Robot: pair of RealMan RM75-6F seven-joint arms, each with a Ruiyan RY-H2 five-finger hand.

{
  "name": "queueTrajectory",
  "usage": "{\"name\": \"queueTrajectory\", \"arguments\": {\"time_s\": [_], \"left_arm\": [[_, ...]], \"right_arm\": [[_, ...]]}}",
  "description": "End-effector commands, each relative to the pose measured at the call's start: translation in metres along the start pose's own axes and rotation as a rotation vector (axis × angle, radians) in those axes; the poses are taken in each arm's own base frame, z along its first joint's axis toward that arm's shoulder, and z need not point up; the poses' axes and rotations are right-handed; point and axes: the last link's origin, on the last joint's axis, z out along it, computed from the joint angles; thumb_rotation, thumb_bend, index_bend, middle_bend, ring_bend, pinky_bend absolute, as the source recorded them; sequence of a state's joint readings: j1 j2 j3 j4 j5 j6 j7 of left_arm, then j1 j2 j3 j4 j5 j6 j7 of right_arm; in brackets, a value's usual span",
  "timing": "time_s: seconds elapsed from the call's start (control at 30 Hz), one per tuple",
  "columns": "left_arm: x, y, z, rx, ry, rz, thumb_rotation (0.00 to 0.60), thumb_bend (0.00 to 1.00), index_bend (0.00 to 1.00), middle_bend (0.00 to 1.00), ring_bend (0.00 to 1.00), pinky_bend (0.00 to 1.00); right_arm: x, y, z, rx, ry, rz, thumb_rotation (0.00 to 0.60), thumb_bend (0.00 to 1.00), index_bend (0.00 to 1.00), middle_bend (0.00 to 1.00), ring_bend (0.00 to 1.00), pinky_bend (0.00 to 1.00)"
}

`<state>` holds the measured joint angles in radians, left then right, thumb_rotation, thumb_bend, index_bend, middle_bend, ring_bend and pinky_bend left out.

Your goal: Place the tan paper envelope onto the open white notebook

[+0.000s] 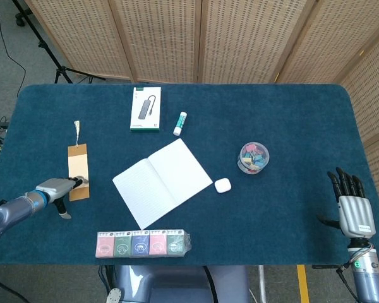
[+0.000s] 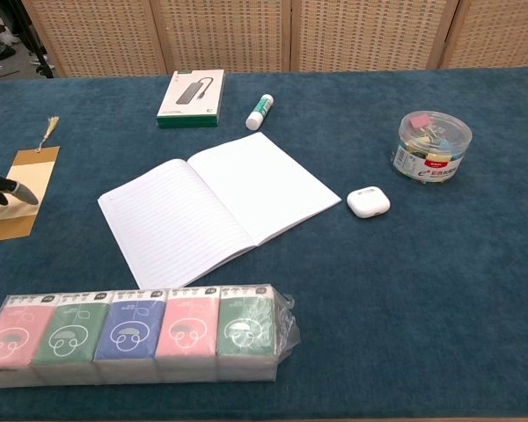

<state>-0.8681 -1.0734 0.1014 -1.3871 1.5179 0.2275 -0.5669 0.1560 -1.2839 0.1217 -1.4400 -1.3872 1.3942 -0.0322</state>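
Nearby: left hand [image 1: 55, 188] fingertip pressing envelope [image 1: 78, 169]; tissue packs [image 1: 143, 243] beside notebook [image 1: 162, 182].

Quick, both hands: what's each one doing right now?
Left hand: fingertip pressing on the tan envelope, no clear grip; the hand is open.
Right hand: open, holding nothing.

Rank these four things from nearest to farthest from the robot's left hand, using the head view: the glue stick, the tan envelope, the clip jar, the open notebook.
From the left hand:
1. Tan envelope, touching the fingertips, far left.
2. Open notebook, centre of the table.
3. Glue stick, behind the notebook.
4. Clip jar, right of centre.
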Motion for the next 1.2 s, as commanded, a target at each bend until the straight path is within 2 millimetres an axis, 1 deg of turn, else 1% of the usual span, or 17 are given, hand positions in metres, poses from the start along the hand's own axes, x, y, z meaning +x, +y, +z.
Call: {"name": "queueTrajectory", "arguments": {"time_s": [0.03,0.1,0.17,0.3,0.4,0.47,0.57,0.67,0.73,0.83,0.97,1.2], "left_arm": [[0.006,-0.003,-0.019,-0.061,0.124,0.008,0.6,0.0,0.0,0.09,0.11,0.1],[0.008,-0.009,-0.031,-0.075,0.176,0.007,0.6,0.0,0.0,0.09,0.11,0.1],[0.014,-0.02,-0.044,-0.07,0.247,0.034,0.6,0.0,0.0,0.08,0.1,0.1],[0.015,-0.035,-0.052,-0.057,0.344,0.077,0.6,0.0,0.0,0.0,0.01,0.1],[0.014,-0.047,-0.052,-0.034,0.441,0.161,0.6,0.0,0.0,0.0,0.0,0.1],[0.011,-0.054,-0.047,-0.012,0.527,0.267,0.6,0.0,0.0,0.0,0.0,0.1],[0.0,-0.06,-0.031,0.003,0.62,0.387,0.6,0.0,0.0,0.0,0.0,0.1],[-0.006,-0.066,-0.017,0.007,0.672,0.533,0.6,0.0,0.0,0.0,0.0,0.1],[-0.009,-0.067,-0.011,-0.007,0.695,0.601,0.6,0.0,0.01,0.0,0.0,0.1],[-0.015,-0.072,0.001,-0.04,0.687,0.706,0.6,0.0,0.01,0.0,0.0,0.1],[-0.022,-0.074,0.012,-0.064,0.658,0.755,0.6,0.0,0.01,0.0,0.0,0.1],[-0.025,-0.057,0.03,-0.132,0.629,0.825,0.6,0.0,0.01,0.0,0.0,0.1]], "right_arm": [[0.0,0.0,0.0,-0.001,0.001,0.0,0.6,0.0,0.0,0.0,0.0,0.0],[0.0,0.0,0.0,-0.001,0.001,0.001,0.6,0.0,0.0,0.0,0.0,0.0],[0.0,0.0,0.0,-0.001,0.001,0.001,0.6,0.0,0.0,0.0,0.0,0.0],[0.0,0.0,0.0,-0.002,0.002,0.001,0.6,0.0,0.0,0.0,0.0,0.0],[0.0,0.0,0.0,-0.003,0.002,0.002,0.6,0.0,0.0,0.0,0.0,0.0],[0.0,0.0,0.0,-0.001,0.003,0.001,0.6,0.0,0.0,0.0,0.0,0.0],[0.0,-0.001,-0.001,0.0,0.003,-0.003,0.6,0.0,0.0,0.0,0.0,0.0],[-0.001,-0.001,-0.001,-0.001,0.001,-0.007,0.6,0.0,0.0,0.0,0.0,0.0],[-0.001,-0.001,-0.001,-0.003,0.001,-0.008,0.6,0.0,0.0,0.0,0.0,0.0],[-0.001,-0.001,0.0,-0.007,0.003,-0.008,0.6,0.0,0.0,0.0,0.0,0.0],[-0.002,-0.001,0.0,-0.012,0.0,-0.01,0.6,0.0,0.0,0.0,0.0,0.0],[-0.004,0.0,0.001,-0.018,-0.006,-0.015,0.6,0.0,0.0,0.0,0.0,0.0]]}}
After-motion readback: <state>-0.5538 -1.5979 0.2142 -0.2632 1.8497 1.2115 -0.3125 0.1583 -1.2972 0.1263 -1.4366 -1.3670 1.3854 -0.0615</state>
